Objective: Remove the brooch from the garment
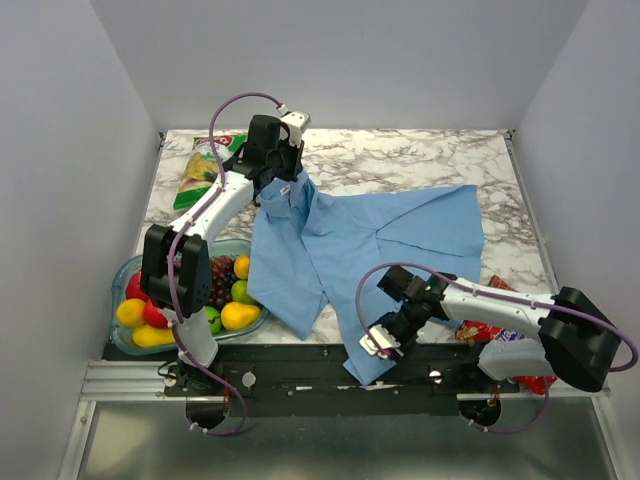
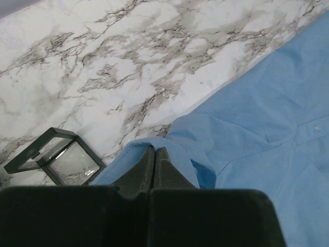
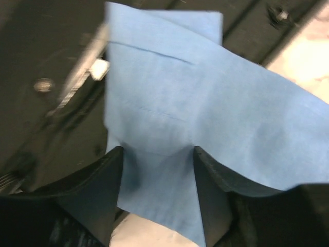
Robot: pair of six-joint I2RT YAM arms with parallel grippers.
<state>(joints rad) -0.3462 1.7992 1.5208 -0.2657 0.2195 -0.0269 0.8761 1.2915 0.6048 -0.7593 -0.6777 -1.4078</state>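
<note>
Hem of garment (image 1: 380, 235) droops over black rail (image 3: 46, 67) at 6 o'clock; only right wrist view shows it close. Right gripper (image 3: 158, 154) there, fingers apart, cloth lying across gap. Shirt's long axis runs 5 to 11 o'clock over marble table (image 1: 420, 160). Far end pinched up by left gripper (image 2: 154, 154), fingers together on fold. Clear box (image 2: 56, 157) nearby, seen from left wrist only.
</note>
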